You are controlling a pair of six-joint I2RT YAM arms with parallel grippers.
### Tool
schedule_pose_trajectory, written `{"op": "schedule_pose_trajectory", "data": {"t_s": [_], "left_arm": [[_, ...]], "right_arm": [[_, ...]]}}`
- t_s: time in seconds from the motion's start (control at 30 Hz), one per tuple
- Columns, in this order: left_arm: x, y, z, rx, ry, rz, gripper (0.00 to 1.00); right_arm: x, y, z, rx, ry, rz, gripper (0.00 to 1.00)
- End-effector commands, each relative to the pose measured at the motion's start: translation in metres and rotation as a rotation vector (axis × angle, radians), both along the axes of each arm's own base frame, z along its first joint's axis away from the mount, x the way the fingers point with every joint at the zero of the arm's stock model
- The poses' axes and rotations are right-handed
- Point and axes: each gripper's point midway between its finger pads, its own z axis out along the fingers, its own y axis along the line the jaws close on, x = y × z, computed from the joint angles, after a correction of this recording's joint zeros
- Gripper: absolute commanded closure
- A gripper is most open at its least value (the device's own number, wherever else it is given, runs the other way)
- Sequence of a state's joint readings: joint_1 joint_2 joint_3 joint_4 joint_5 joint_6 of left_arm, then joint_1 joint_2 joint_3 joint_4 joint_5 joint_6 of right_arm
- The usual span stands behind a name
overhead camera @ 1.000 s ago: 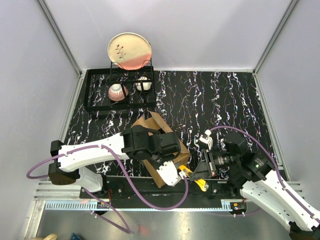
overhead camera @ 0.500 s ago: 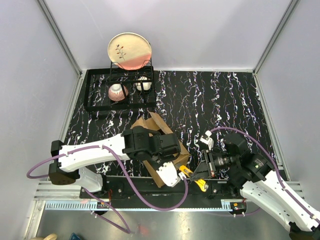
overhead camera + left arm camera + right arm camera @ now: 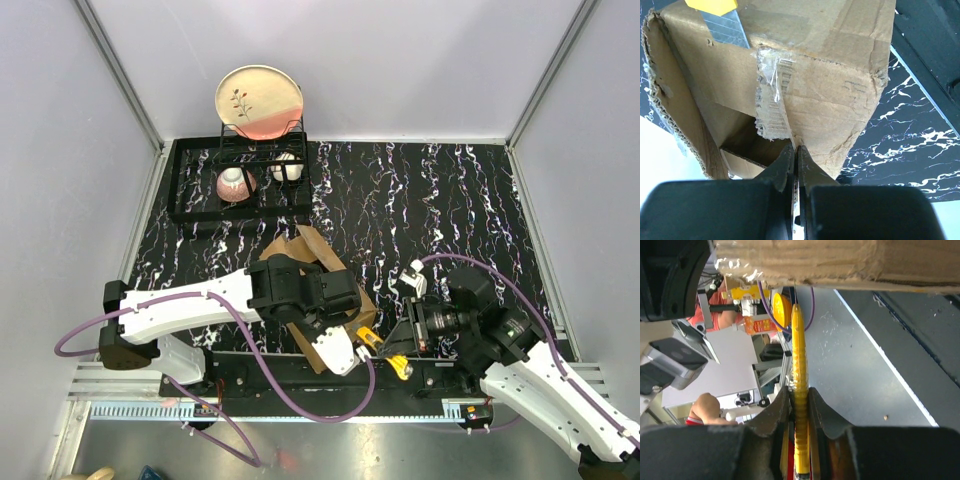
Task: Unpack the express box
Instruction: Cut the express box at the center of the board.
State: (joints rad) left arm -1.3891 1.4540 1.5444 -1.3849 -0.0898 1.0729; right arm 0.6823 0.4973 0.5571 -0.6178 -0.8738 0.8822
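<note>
Against the earlier top view you will find little changed: the yellow utility knife (image 3: 383, 350) has crept slightly left, the left arm's dark wrist has settled a touch toward the near edge, and the express box (image 3: 300, 245) has kept its place; it sits by the near edge of the table (image 3: 430, 200), about mid-width, mostly under your left arm.

Your left gripper (image 3: 795, 155) has its jaws pressed together, tips right at the box's torn corner edge; whether any cardboard is caught between them I cannot tell. Your right gripper (image 3: 799, 392) is pinching the knife, blade aimed up at the box's ragged lower edge.

Containers: the box shows a gap behind a torn flap in the left wrist view, with only more cardboard visible inside; the dish rack (image 3: 176, 180) at the table's far left corner holds the plate (image 3: 258, 100) upright, plus a pink bowl (image 3: 235, 184) and a white bowl (image 3: 287, 168).

Count: 1 box; 1 knife; 1 rack; 1 plate; 2 bowls; 2 arms.
</note>
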Motion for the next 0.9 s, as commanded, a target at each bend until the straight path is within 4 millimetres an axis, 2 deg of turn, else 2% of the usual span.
{"op": "schedule_pose_trajectory", "data": {"t_s": [0.0, 0.23, 0.43, 0.87], "left_arm": [[0.001, 0.006, 0.022, -0.045, -0.038, 0.0, 1.0], [0.003, 0.001, 0.021, -0.046, -0.048, -0.002, 1.0], [0.005, -0.007, 0.019, -0.044, -0.056, -0.005, 1.0], [0.009, -0.016, 0.014, -0.029, -0.076, 0.0, 1.0]], "right_arm": [[0.007, 0.008, 0.003, 0.051, 0.01, -0.021, 1.0], [0.003, 0.011, 0.0, 0.075, 0.052, 0.02, 1.0], [0.001, 0.015, 0.01, 0.124, 0.05, 0.069, 1.0], [-0.02, 0.009, 0.012, 0.181, 0.157, 0.204, 1.0]]}}
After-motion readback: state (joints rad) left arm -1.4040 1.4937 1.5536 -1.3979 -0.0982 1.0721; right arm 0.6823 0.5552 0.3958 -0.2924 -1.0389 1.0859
